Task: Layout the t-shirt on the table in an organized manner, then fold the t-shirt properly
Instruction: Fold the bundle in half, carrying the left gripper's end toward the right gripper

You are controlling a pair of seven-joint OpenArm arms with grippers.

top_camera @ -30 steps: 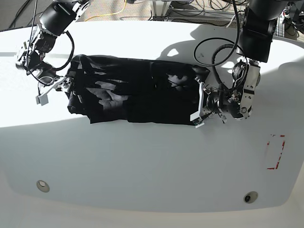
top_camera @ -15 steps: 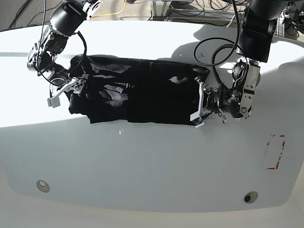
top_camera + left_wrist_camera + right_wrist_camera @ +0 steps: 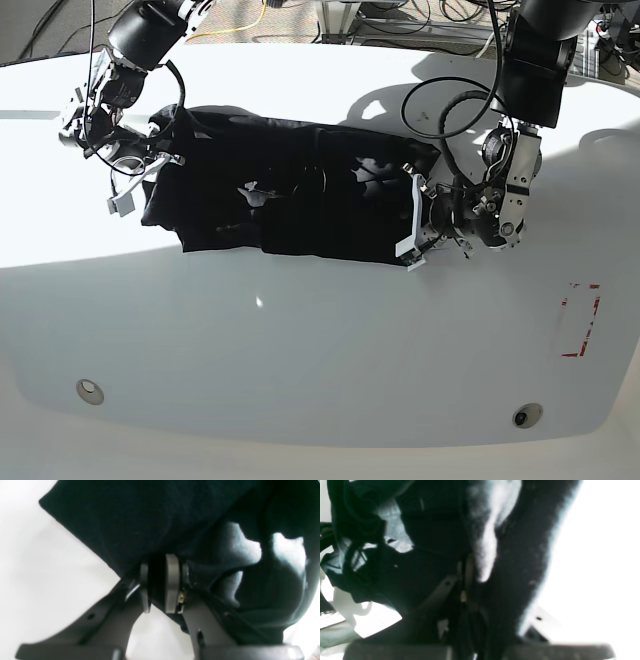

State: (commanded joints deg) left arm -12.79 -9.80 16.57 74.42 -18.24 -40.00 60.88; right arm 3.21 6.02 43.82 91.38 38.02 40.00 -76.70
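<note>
The black t-shirt (image 3: 290,190) lies as a long wrinkled band across the back half of the white table (image 3: 300,350). My left gripper (image 3: 412,225) is at its right end, and in the left wrist view this gripper (image 3: 160,582) is shut with a fold of the t-shirt (image 3: 150,517) pinched between its pads. At the shirt's left end is my right gripper (image 3: 140,182). The right wrist view shows that gripper (image 3: 463,572) with its fingers close together, buried in the t-shirt (image 3: 432,530). No print shows on the cloth.
Two small metal discs (image 3: 90,391) (image 3: 527,415) sit near the table's front edge. A red dashed rectangle (image 3: 580,320) marks the right side. Cables (image 3: 260,20) and equipment lie behind the table's far edge.
My right gripper has moved toward the middle of the shirt. The left gripper shifted slightly left and back. The cloth now lies flatter.
</note>
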